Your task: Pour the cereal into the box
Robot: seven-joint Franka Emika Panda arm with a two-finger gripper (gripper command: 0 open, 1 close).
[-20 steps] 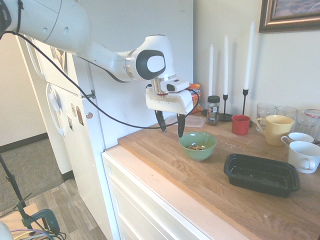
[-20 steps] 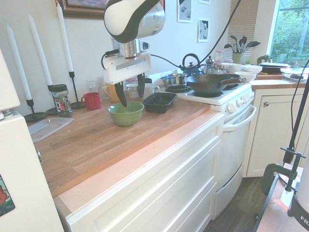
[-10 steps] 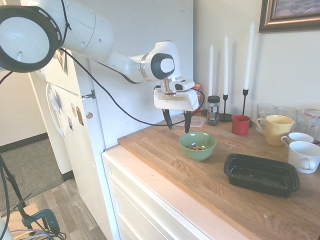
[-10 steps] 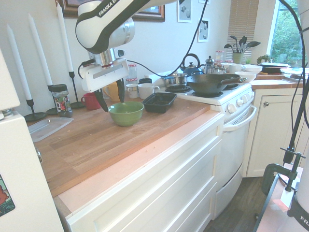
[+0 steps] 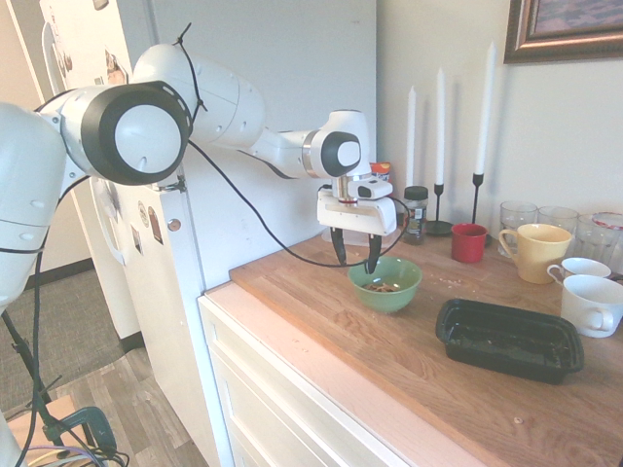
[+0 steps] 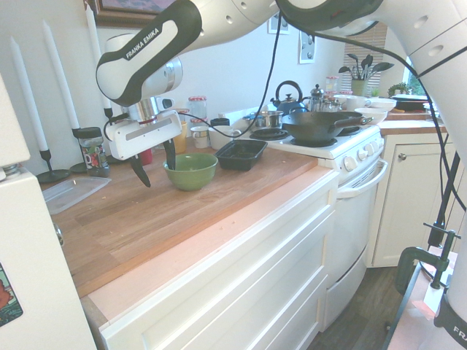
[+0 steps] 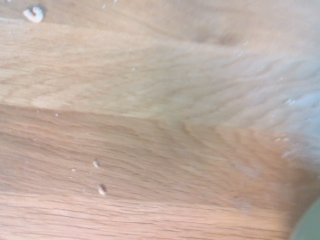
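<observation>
Two spread fingers of gripper empty, just beside green bowl holding cereal

A long wooden counter runs over white drawers in a bright kitchen. At one end of the counter stands a white fridge; at the other end, a white stove carrying a dark wok and a kettle. The wall behind the counter is pale cream, with a framed picture hung above it and small framed prints over the stove. Beyond the stove, a window lets in daylight over green leaves outside. The floor beside the fridge is grey-brown wood planks.
</observation>
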